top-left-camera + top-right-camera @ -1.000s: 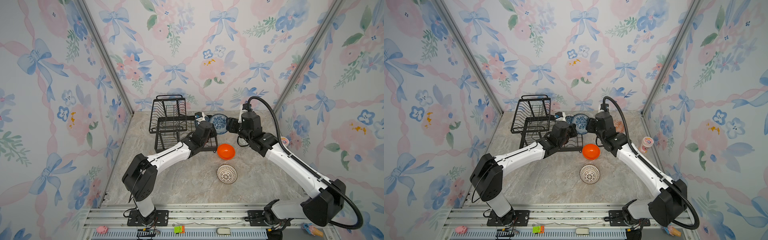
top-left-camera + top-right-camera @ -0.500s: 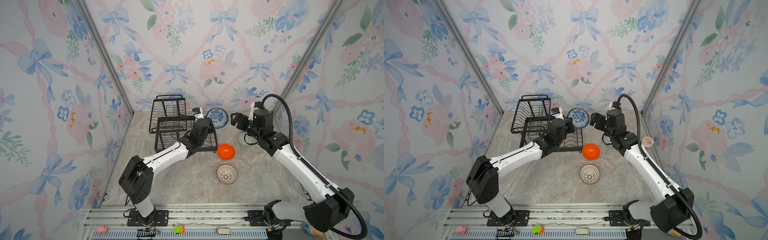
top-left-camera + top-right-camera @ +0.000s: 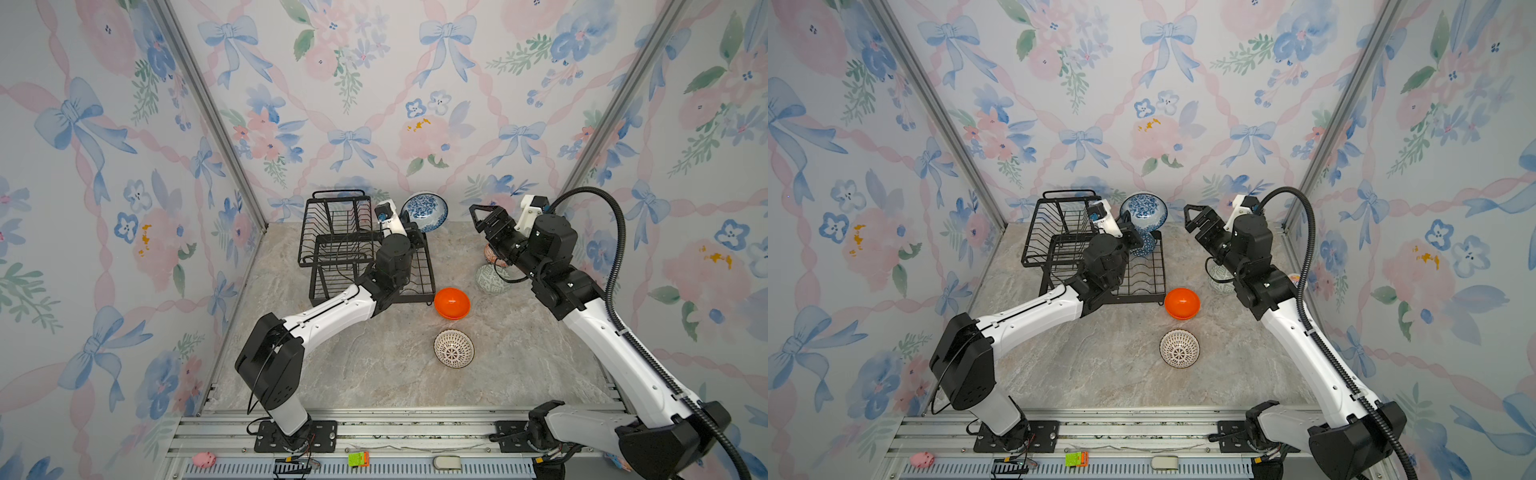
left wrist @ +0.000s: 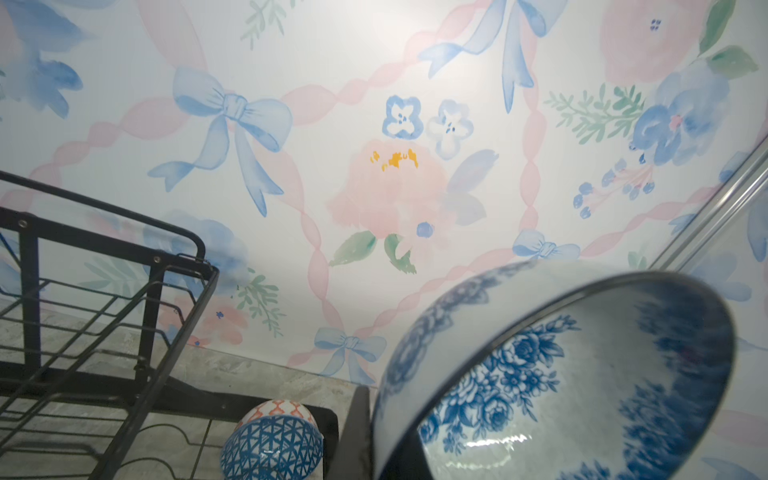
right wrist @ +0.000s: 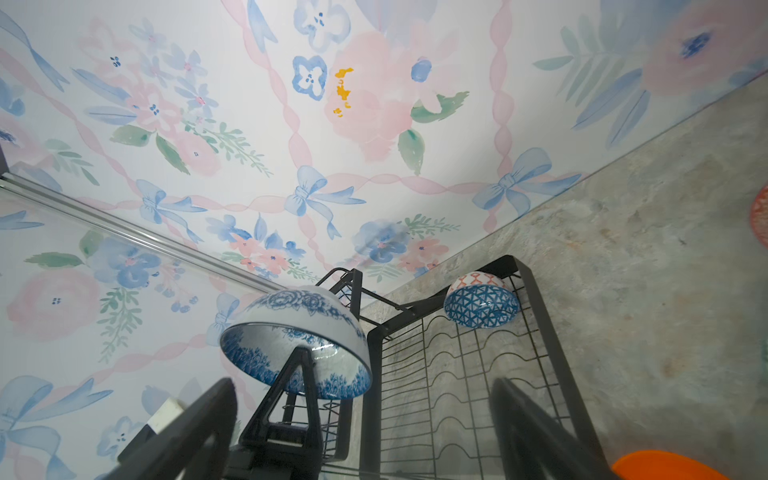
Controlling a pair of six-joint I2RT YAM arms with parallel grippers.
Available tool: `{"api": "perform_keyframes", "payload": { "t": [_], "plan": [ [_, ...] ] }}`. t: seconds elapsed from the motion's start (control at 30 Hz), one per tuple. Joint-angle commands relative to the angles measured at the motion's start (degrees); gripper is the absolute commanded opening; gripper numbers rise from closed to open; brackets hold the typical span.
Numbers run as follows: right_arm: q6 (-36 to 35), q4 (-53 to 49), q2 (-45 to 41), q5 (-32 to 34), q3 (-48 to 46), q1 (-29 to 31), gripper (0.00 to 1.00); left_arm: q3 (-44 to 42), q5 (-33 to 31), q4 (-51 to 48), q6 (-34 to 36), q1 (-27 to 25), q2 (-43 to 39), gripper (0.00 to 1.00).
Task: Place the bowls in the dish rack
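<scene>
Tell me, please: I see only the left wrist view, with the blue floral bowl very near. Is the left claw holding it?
Observer: Yes; the right wrist view shows the left claw shut on the rim of the blue floral bowl, lifted beside the dish rack.
Operator: Where is the right claw?
Observer: In both top views the right claw is open, empty, raised right of that bowl.
Operator: Which bowls wait outside the rack?
Observer: The orange bowl, the white lined bowl and the pale green bowl sit on the table.
</scene>
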Motion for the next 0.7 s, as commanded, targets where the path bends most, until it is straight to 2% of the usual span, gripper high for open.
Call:
{"api": "perform_keyframes", "payload": {
  "t": [0.0, 0.17, 0.33, 0.67],
  "plan": [
    [8.2, 3.7, 1.6, 0.4, 2.6, 2.3, 1.00, 0.6, -5.6, 13.3, 9.6, -1.5, 2.5, 0.00],
    [14.0, 8.1, 3.9, 0.3, 4.6, 4.5, 0.97, 0.6, -7.4, 22.8, 18.8, -2.5, 6.1, 0.00],
    [19.6, 11.5, 7.3, -0.9, 6.1, 5.4, 0.92, -0.8, -8.4, 31.1, 25.2, -3.3, 8.5, 0.00],
    [29.3, 19.8, 13.9, -1.8, 7.0, 5.8, 0.74, -2.6, -8.6, 37.1, 30.3, -4.0, 9.7, 0.00]
  ]
}}
